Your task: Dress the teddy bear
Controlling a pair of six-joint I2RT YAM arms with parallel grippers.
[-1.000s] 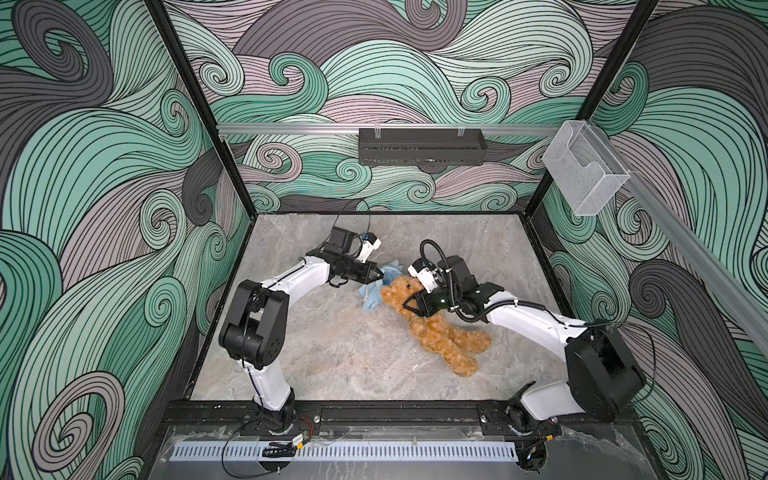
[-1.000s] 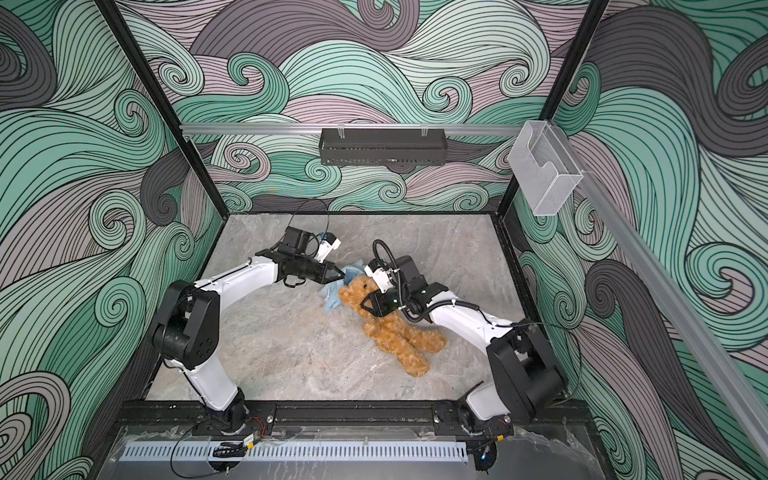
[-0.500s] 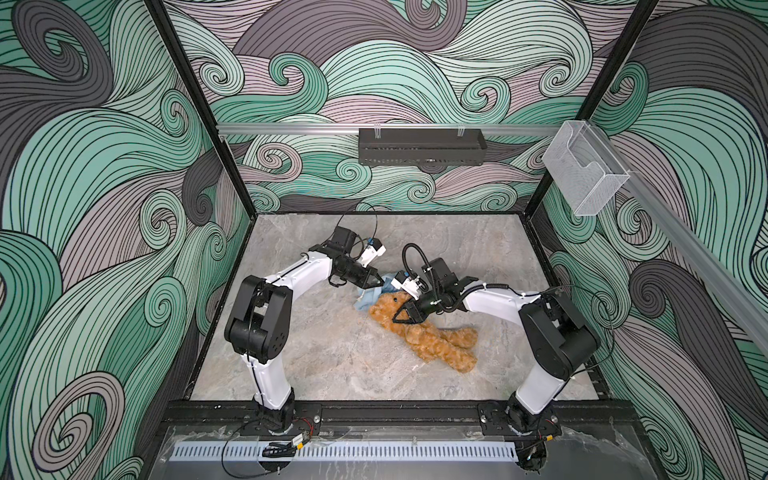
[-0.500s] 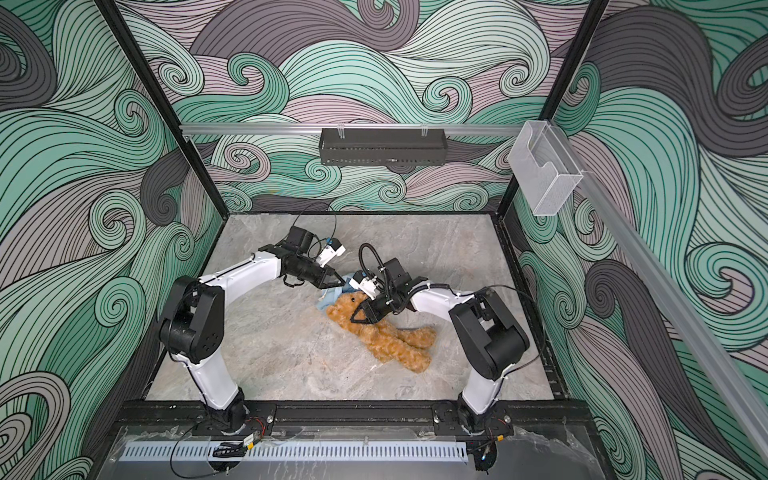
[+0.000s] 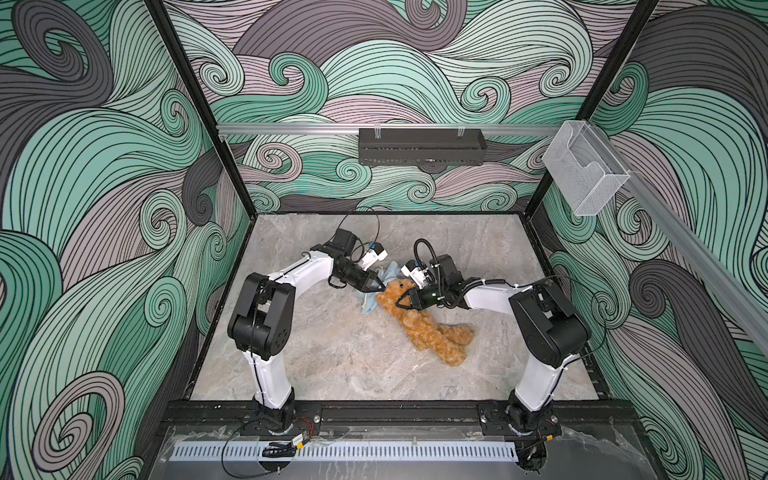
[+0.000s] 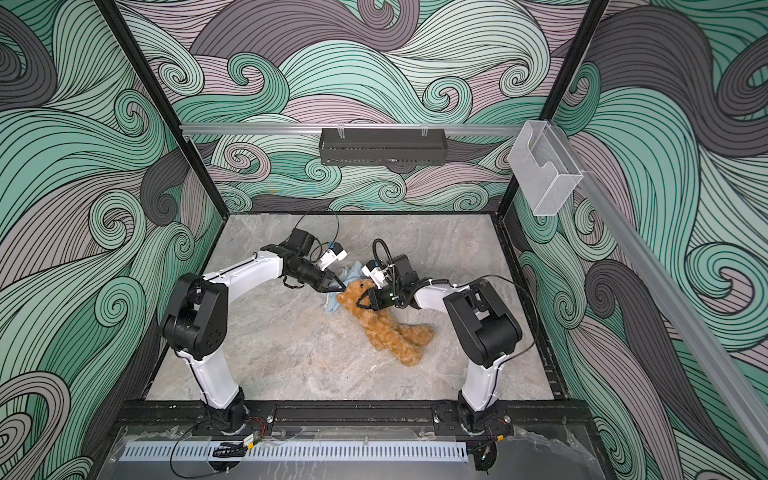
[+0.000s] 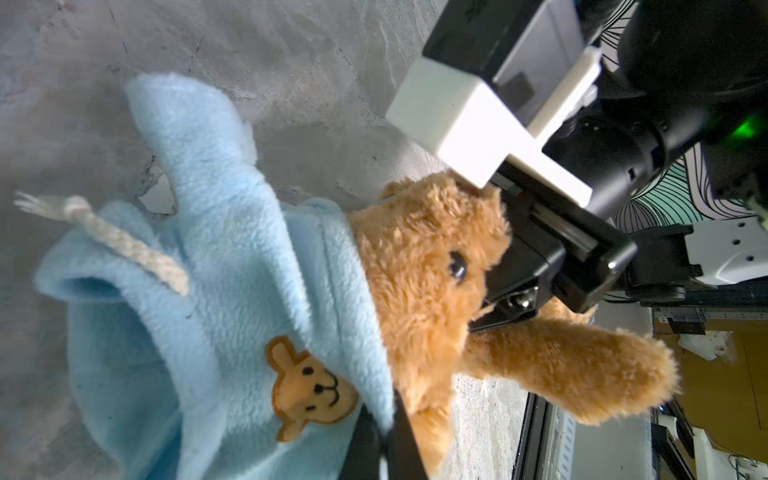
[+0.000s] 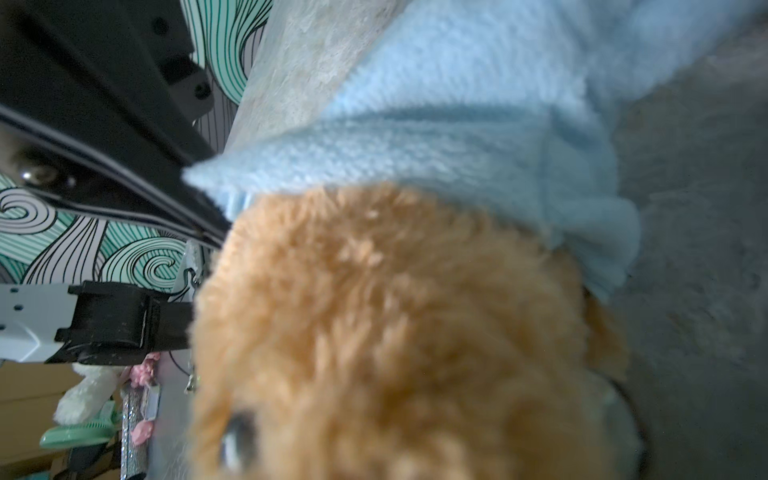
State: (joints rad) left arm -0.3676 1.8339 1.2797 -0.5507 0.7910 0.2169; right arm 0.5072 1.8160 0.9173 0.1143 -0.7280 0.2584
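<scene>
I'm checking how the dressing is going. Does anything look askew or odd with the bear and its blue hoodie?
Yes: the blue hoodie sits bunched at the top of the head of the teddy bear, an edge pinched in the left gripper; the bear's arms, torso and legs are bare.

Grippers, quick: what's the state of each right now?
Left gripper: closed, pinching the edge of the light-blue hoodie.
Right gripper: jaws around the teddy bear at its head; firm grip cannot be told.

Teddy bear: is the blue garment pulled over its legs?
No, the legs of the teddy bear lie bare; the blue garment bunches at its head.
</scene>
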